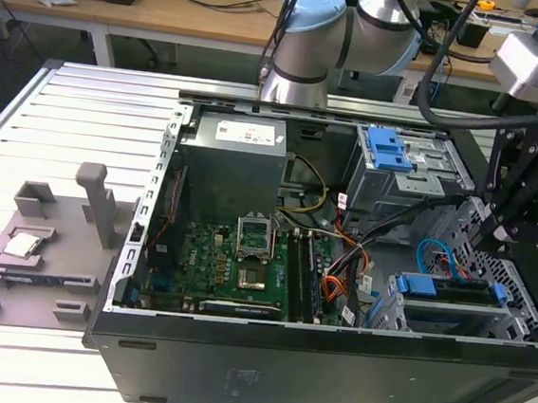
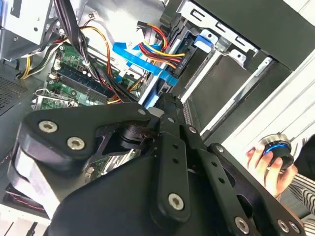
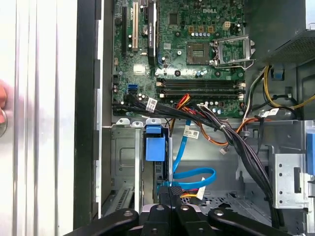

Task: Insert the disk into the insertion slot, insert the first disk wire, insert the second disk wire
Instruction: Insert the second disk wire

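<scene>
The gripper (image 3: 170,196) is seen in both wrist views with its black jaws brought together, the tips meeting at the cable ends just beside the disk; no connector is pinched between them. In the exterior view the disk (image 1: 451,293) is standing on its edge inside the insertion slot (image 1: 387,313), at the front corner of the computer case (image 1: 234,370) on the exterior view's right, its long axis running along the case's front wall. The blue carrier handle (image 3: 155,145) is found directly ahead of the jaws in the first wrist view, and a flat blue data cable (image 3: 194,174) together with a red-yellow-black power wire bundle (image 2: 157,49) is placed between the jaws and the disk. The slot is made of grey perforated sheet metal; the carrier is of smooth bright blue plastic. A person's hand (image 2: 268,164) is resting on a round knob outside the case.
</scene>
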### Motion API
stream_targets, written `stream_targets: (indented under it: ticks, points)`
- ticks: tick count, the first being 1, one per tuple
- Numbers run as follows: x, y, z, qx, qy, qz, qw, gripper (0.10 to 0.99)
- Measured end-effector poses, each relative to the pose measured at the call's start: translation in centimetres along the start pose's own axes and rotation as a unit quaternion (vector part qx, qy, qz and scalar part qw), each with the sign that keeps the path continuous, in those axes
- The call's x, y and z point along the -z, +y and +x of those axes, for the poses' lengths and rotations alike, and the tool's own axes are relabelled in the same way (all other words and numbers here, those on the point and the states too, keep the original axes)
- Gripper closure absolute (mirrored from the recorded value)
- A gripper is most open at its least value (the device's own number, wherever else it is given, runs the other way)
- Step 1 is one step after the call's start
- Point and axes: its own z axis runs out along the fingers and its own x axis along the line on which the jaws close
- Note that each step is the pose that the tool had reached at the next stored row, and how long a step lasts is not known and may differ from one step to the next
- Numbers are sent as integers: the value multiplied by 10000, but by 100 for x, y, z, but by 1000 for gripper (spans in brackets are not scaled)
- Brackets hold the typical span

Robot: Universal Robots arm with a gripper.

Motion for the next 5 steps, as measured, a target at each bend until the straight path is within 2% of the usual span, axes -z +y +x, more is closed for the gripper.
stream_targets:
  ticks: [5]
  points:
    - [2, 0, 0, 0, 0, 0, 10000, 980]
